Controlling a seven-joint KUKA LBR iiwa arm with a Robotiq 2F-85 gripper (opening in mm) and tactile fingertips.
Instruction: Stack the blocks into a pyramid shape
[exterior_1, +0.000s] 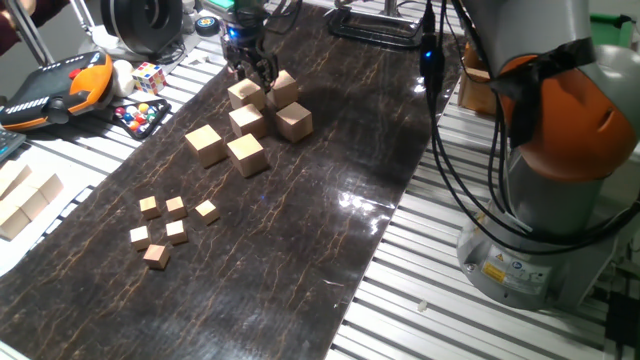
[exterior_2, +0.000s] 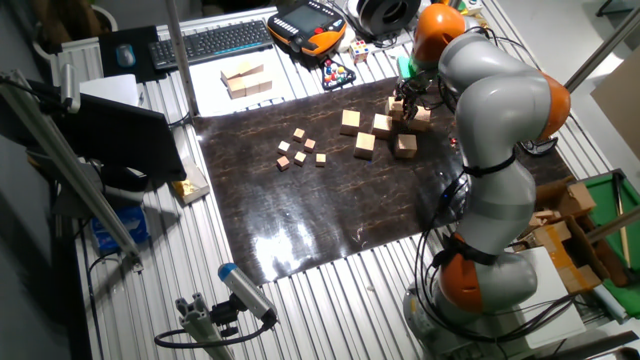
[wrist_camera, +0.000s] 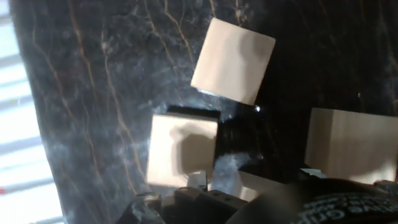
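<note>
Six light-tan wooden blocks lie loosely grouped on the dark mat, none stacked. In one fixed view the two far ones (exterior_1: 245, 95) (exterior_1: 285, 87) sit just below my gripper (exterior_1: 252, 68), and the other four (exterior_1: 248, 120) (exterior_1: 294, 121) (exterior_1: 205, 145) (exterior_1: 246, 154) lie nearer. The gripper (exterior_2: 408, 95) hovers low over the far blocks (exterior_2: 397, 108) with its fingers apart and nothing held. The hand view shows a turned block (wrist_camera: 233, 60), a second block (wrist_camera: 182, 151) and a third block (wrist_camera: 348, 146) below the fingers (wrist_camera: 199, 182).
Several much smaller wooden cubes (exterior_1: 175, 220) lie on the near left of the mat (exterior_1: 330, 230). A multicoloured puzzle cube (exterior_1: 149, 77), an orange teach pendant (exterior_1: 50, 90) and spare wood pieces (exterior_1: 25, 200) sit off the mat. Cables (exterior_1: 440, 120) hang by the arm's base (exterior_1: 560, 200).
</note>
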